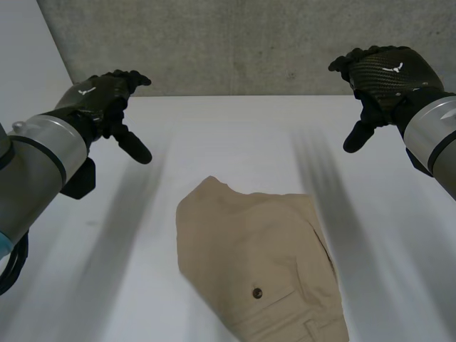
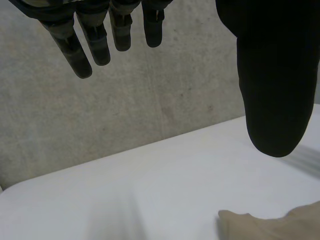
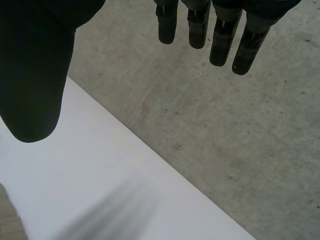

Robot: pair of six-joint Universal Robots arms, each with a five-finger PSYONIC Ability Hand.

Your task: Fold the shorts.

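- The head view looked down from behind, between the arms, at the surface [image 1: 235, 142] and wall [image 1: 235, 43].
- Each wrist view looked closely along its palm, left hand [image 2: 275, 75] and right hand [image 3: 35, 65], toward that wall.
- All shared the surface's far edge.

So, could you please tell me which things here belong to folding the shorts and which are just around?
For the job:
tan shorts
left robot hand and right robot hand, both open, raised clear of the shorts

Just there:
white table under the shorts
grey wall behind it
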